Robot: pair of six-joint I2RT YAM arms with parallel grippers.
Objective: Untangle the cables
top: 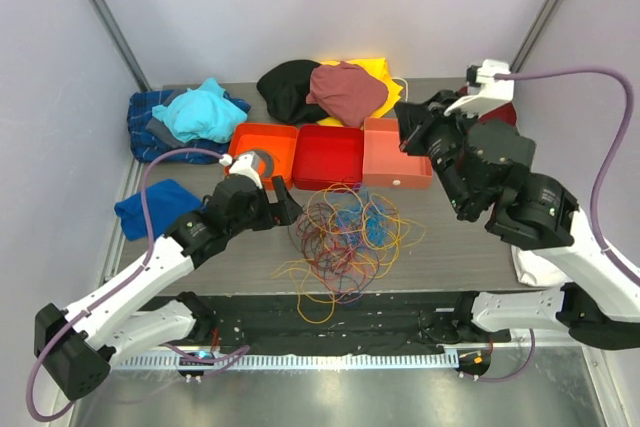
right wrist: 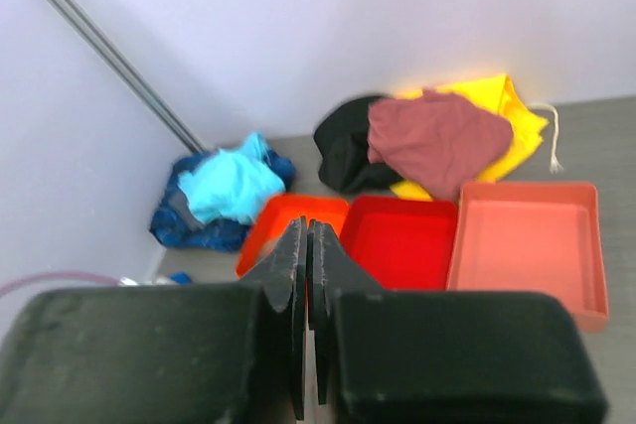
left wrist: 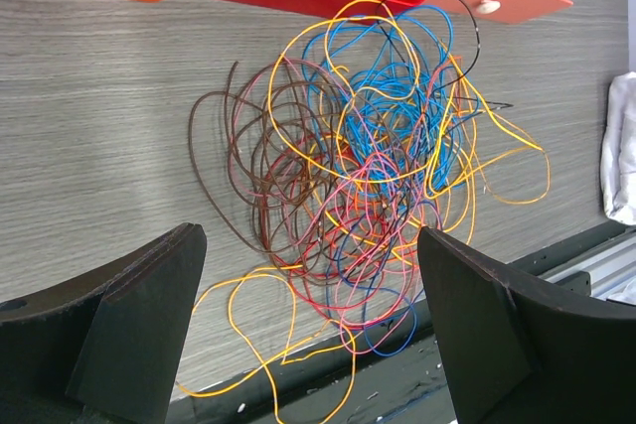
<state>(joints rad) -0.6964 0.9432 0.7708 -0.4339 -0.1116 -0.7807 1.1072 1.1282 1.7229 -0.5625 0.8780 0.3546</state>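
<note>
So, the tangle of thin orange, yellow, blue, red and purple cables [top: 345,237] sits as one loose heap mid-way across the grey wood-grain worktop [top: 450,247], just near of the shallow red plastic tray [top: 328,155]. The left end effector [top: 283,205] is at the heap's left edge, jaws spread wide and empty. The right end effector [right wrist: 306,265] hangs far right, pinched closed on nothing. My take: grab one outlying strand (the brownish loop [left wrist: 214,161] looks free-ish), not the dense middle, and pull outward slowly.

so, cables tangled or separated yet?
Tangled: the cables lie in one overlapping heap on the table, colours interlaced, just this side of the red tray.
</note>
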